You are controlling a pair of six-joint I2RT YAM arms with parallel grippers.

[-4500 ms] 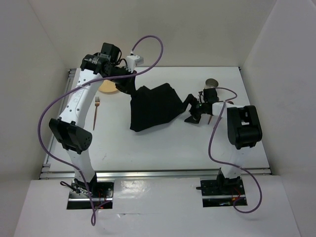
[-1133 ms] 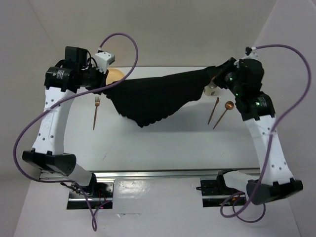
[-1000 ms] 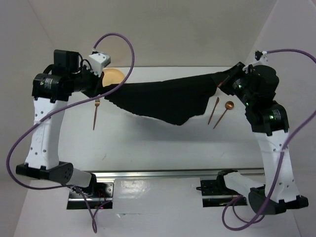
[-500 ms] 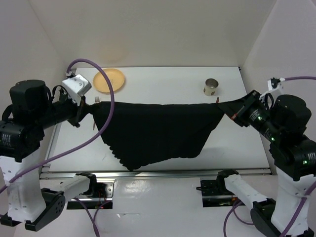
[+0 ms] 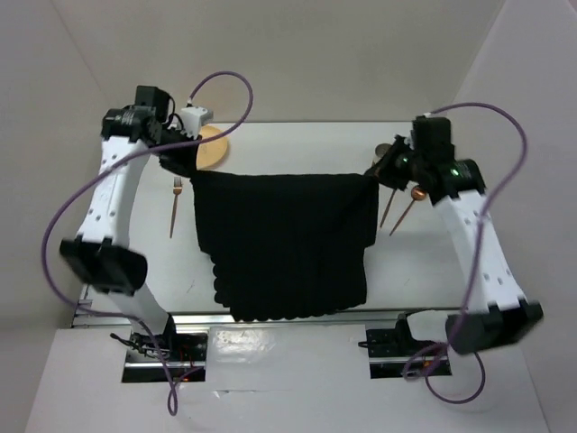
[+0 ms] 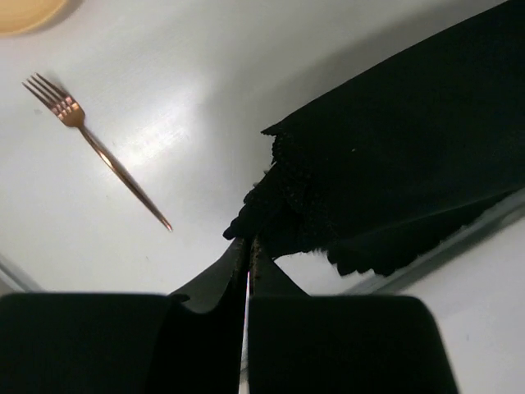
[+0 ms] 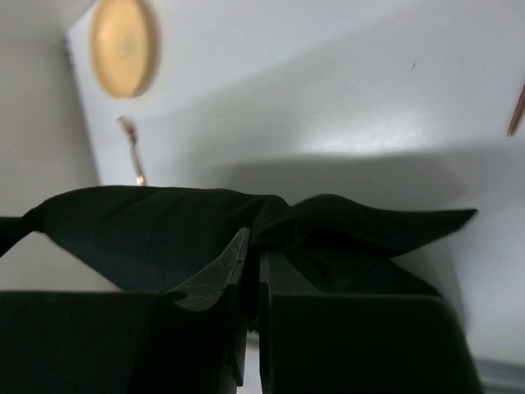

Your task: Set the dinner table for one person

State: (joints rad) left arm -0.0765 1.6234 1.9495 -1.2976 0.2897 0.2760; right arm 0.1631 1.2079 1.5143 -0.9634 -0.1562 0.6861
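Dinner table (image 5: 270,144), flat white with a silver rail (image 5: 397,313) at its near edge, lies beneath both arms, a black cloth mat (image 5: 284,244) hanging spread between left gripper (image 6: 248,242) and right gripper (image 7: 253,242), each clamped on a far corner, its scalloped hem plain from above and from the left wrist, yellow plate (image 5: 216,150) beyond.

matt black cloth (image 5: 284,244), smooth glossy table (image 5: 297,149)
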